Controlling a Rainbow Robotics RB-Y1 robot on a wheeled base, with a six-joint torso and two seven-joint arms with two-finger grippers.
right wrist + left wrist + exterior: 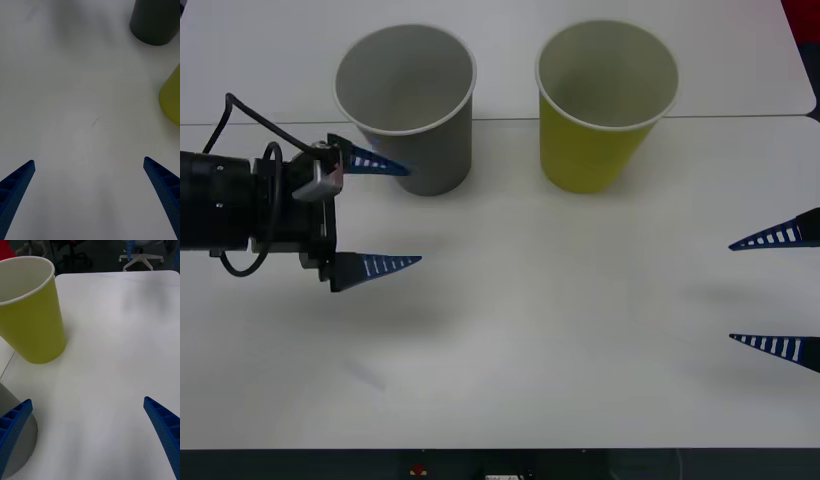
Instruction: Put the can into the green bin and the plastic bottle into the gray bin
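The gray bin [405,110] stands upright at the back left of the white table, and the green bin [605,110] stands upright to its right. My left gripper [412,216] is open just in front of the gray bin, one fingertip close to its wall, with nothing between the fingers. At the table's right side my right gripper [732,292] is open and holds nothing. The left wrist view has the green bin [33,322] ahead and the gray bin's [28,438] base beside one finger. The right wrist view catches both the gray bin [155,22] and the green bin [171,99]. The can and the plastic bottle are out of view.
A seam [510,121] runs across the table behind the bins where a second tabletop joins. The table's front edge [500,448] lies close to me. An office chair base [140,258] stands on the floor beyond the right edge.
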